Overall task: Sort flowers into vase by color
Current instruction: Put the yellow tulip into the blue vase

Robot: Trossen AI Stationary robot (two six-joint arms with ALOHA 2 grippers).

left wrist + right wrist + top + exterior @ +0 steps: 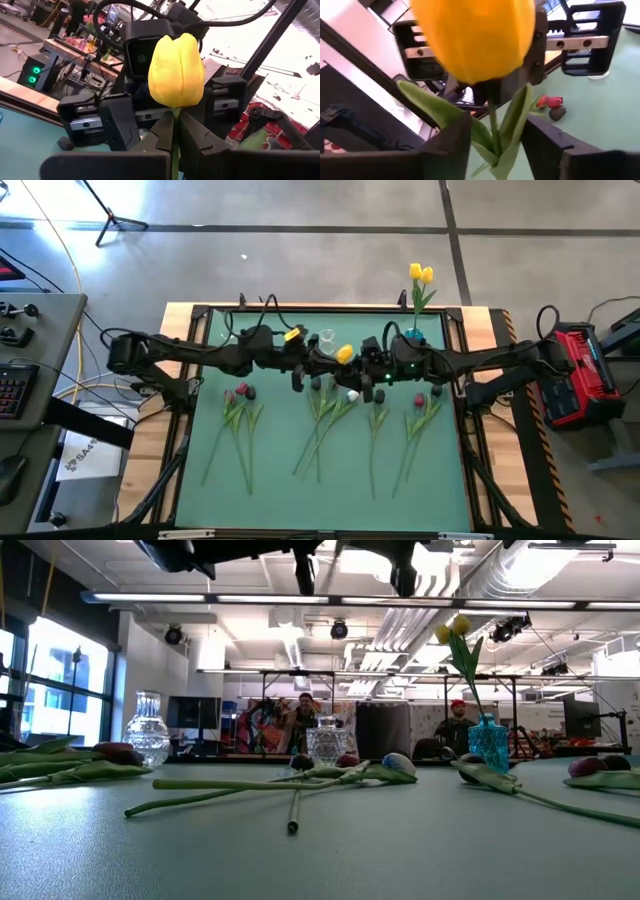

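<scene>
Both arms meet above the middle of the green desk [330, 500], near the centre of the high frame. Left claw [176, 131]: fingers pressed together on the thin green stem of a yellow tulip [176, 70], whose head stands upright just above the fingertips. In the high view the same tulip shows as a yellow spot between the two arms.

Right claw [496, 145]: faces the left claw at close range. Its two fingers stand either side of the tulip's stem and leaves; gaps show on both sides, so the jaws are apart and not touching the stem. The yellow head fills the upper part of the right wrist frame.

Blue vase [414, 336]: upper right of the desk in the high frame, holding two yellow tulips [421, 275]. In the low view it stands right of centre.

Clear glass vase [325, 738]: centre of the low frame, at the far side of the desk. A second clear vase [148, 727] stands at the left of that frame.

Loose flowers [325, 410]: lying flat across the middle of the desk in four groups, stems pointing toward the lower edge of the high frame. Dark red heads [243, 392] at left and one red head [419, 400] at right; a white head [352, 395] near centre.

People show in the room beyond the desk in the low view.
</scene>
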